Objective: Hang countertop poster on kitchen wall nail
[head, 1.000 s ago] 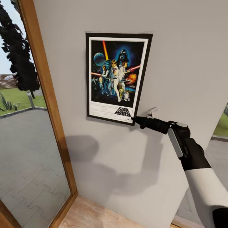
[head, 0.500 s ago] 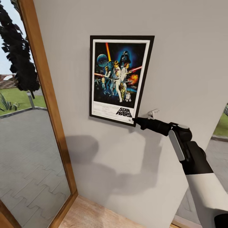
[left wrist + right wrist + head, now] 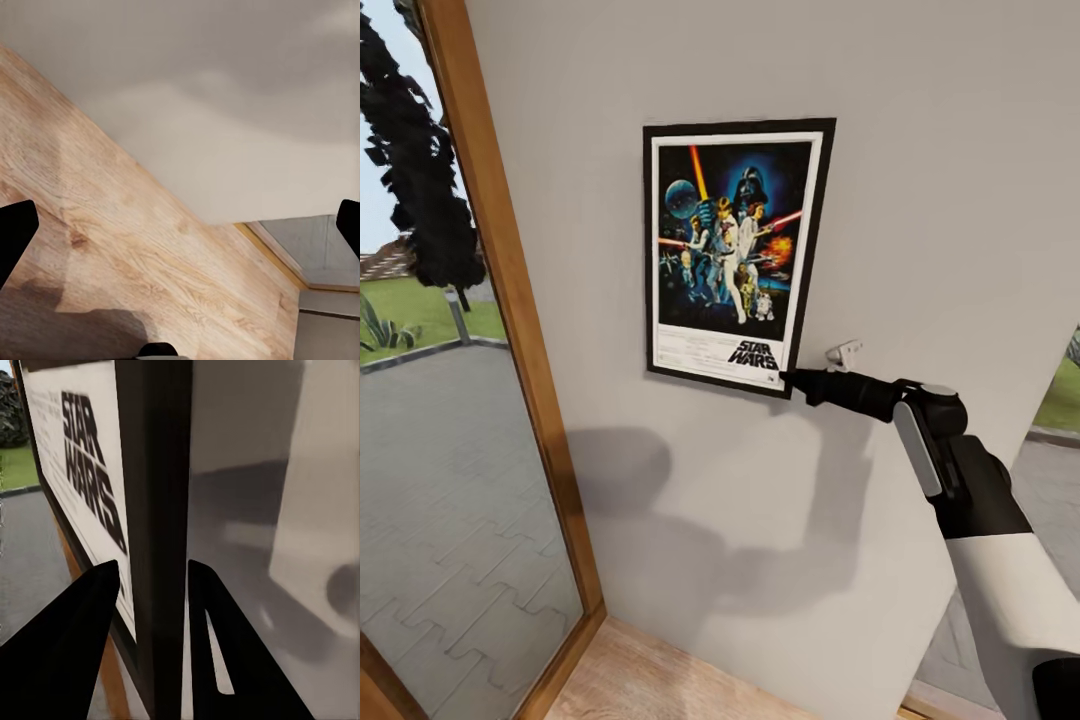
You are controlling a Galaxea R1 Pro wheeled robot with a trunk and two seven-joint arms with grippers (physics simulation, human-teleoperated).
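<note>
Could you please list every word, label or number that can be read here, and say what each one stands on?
"STAR WARS": the black logo on the white strip at the foot of the poster, read in the head view and, close up, in the right wrist view, where the right gripper clamps the frame's edge.
Fine print beside the logo on the same strip: too small to read.
Nothing else carries text.
</note>
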